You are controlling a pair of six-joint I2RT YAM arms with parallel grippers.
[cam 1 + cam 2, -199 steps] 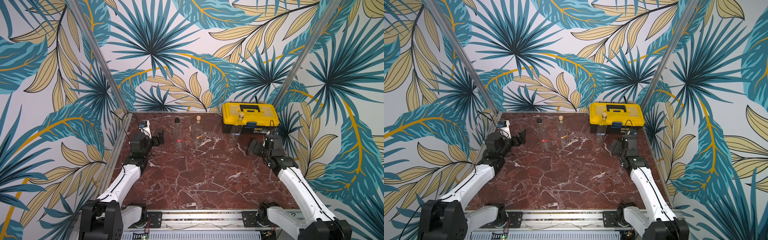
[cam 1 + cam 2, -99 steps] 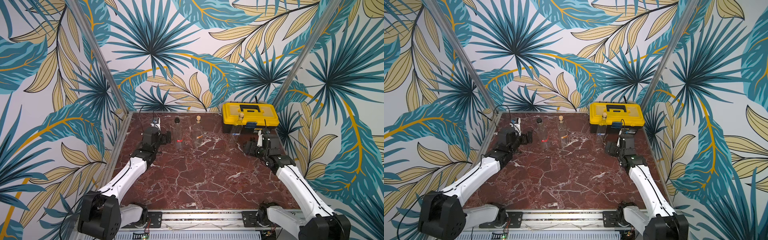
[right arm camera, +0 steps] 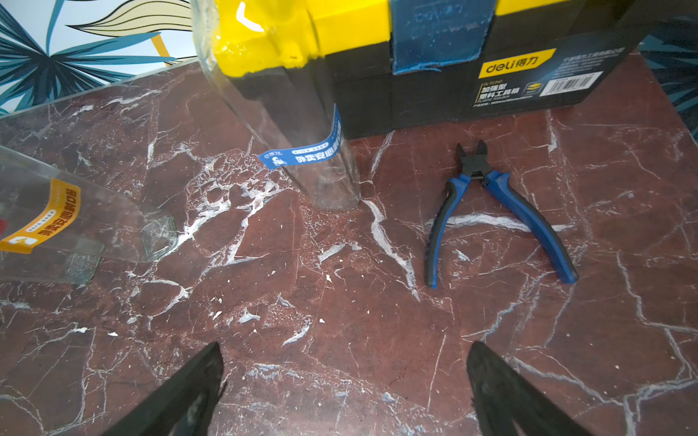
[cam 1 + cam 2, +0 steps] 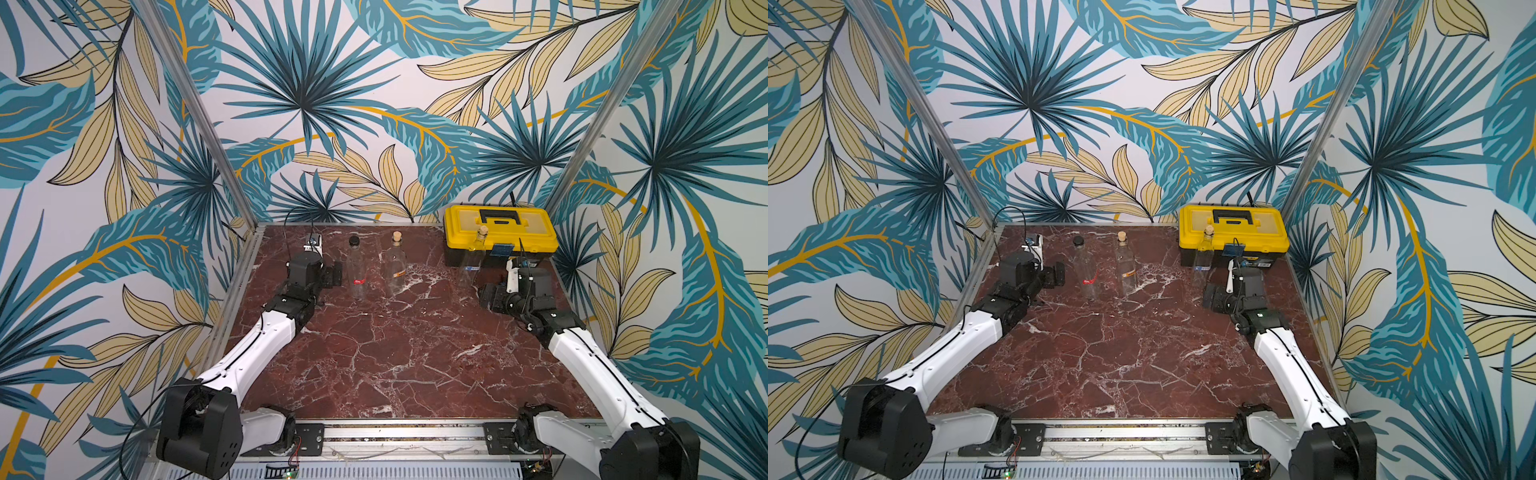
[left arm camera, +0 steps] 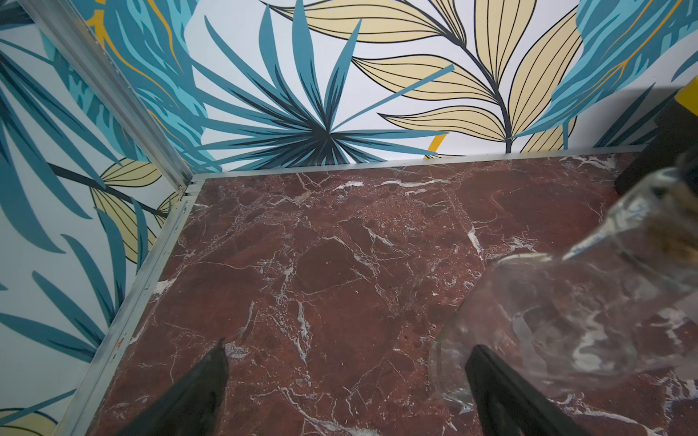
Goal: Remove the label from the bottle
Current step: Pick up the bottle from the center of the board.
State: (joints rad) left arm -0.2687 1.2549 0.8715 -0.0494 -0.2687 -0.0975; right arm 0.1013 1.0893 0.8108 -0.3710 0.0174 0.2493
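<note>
Three clear bottles stand at the back of the marble table. A black-capped bottle carries a red label. A corked bottle has an orange label. Another corked bottle in front of the toolbox wears a blue label. My left gripper is open just left of the black-capped bottle, holding nothing. A clear bottle sits beside one finger. My right gripper is open and empty, short of the blue-labelled bottle.
A yellow and black toolbox stands at the back right. Blue-handled pliers lie on the marble in front of it. Patterned walls with metal rails close in the table on three sides.
My left arm has moved slightly toward the black-capped bottle. My right gripper has shifted a little toward the blue-labelled bottle. Both grippers stayed open.
</note>
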